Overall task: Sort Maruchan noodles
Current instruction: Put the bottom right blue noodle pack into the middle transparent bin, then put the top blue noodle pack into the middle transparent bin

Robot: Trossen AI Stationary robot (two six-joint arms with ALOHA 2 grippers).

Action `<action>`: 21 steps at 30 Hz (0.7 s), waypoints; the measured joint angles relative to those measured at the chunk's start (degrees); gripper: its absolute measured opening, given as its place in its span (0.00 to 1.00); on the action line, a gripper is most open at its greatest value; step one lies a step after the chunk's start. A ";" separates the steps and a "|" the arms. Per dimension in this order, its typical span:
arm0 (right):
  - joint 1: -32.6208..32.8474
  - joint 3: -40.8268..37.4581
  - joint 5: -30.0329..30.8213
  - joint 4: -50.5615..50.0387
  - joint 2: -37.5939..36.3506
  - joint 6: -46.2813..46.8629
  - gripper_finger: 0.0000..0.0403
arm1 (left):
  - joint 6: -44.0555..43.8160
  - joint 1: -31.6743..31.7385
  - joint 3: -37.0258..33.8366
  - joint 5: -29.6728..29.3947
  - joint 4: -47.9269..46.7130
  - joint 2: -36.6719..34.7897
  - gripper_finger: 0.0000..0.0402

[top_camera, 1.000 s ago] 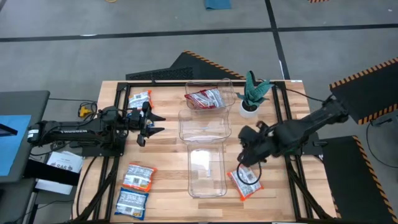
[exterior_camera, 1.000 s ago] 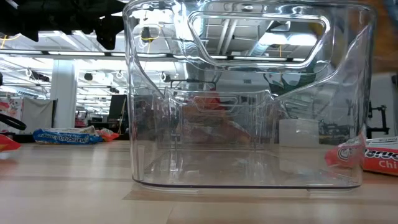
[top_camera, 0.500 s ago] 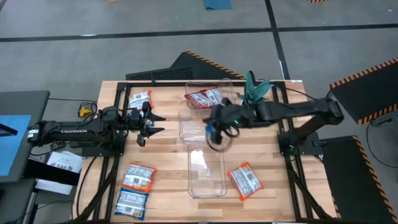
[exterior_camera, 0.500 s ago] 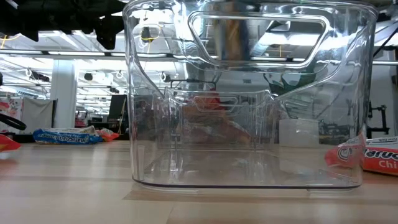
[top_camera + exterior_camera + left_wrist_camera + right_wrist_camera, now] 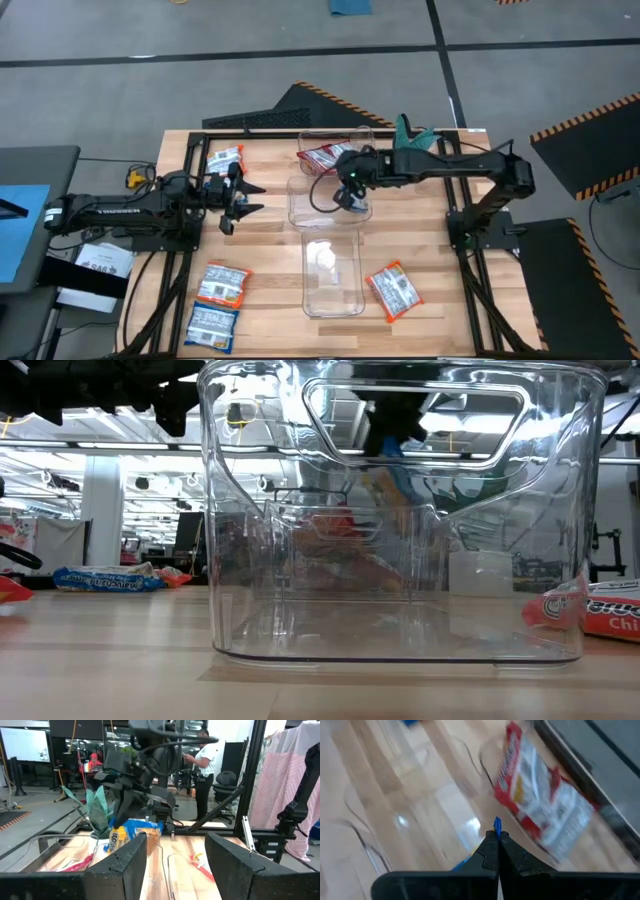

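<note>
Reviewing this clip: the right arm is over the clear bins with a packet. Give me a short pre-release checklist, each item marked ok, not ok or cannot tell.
1. Right gripper shut on the blue packet: ok, the packet hangs from the closed fingers.
2. Gripper above the middle bin: ok in the high view.
3. Middle bin holds no packet: cannot tell; its clear walls show only wood, but the gripper hides part of it.
4. Red packet lies in the far bin, apart from the drop spot: ok.
5. Left gripper open and off at the table's left side, out of the way: ok.
6. Orange packet lies on the table beside the near bin, still unsorted: not ok.
</note>
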 joint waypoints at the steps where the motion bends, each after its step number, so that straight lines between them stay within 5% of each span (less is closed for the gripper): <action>1: 0.09 0.10 0.03 0.24 0.53 0.51 0.04 | -0.02 -0.02 0.00 0.02 -0.06 0.00 0.46; 21: -1.85 -0.03 0.19 -2.01 2.59 4.35 0.22 | -0.61 -0.08 0.00 0.03 0.14 0.02 0.46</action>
